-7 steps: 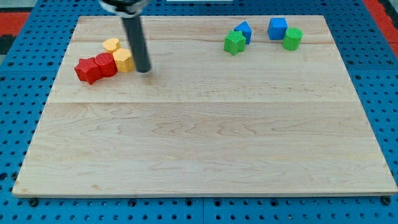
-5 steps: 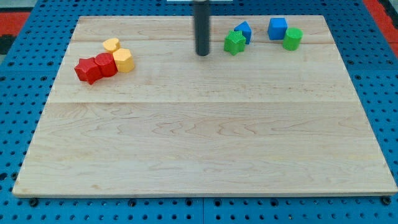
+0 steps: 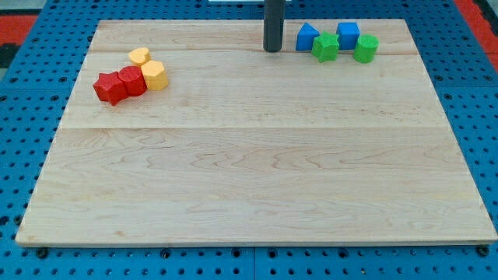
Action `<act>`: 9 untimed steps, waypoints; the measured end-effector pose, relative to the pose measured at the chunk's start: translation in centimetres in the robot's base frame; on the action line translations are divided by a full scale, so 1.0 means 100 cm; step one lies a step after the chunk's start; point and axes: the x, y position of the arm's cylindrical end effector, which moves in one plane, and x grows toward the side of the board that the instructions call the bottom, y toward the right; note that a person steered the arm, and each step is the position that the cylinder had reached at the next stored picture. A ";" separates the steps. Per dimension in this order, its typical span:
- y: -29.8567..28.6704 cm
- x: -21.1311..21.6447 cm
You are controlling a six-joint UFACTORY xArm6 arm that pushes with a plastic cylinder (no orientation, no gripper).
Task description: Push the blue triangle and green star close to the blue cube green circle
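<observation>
My tip (image 3: 272,50) rests on the pale, grained wooden counter (image 3: 249,171) near the view's top, just left of the blue triangle (image 3: 306,37); the rod has no fingers. The green star (image 3: 325,47) touches the triangle, beside the blue cube (image 3: 348,35) and green circle (image 3: 366,48). Far left cluster two red blocks (image 3: 119,84) and two yellow blocks (image 3: 150,70).
</observation>
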 end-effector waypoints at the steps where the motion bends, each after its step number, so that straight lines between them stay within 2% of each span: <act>1: 0.030 -0.021; 2: 0.066 -0.020; 3: 0.063 -0.020; 8: -0.093 -0.020; 9: -0.140 0.011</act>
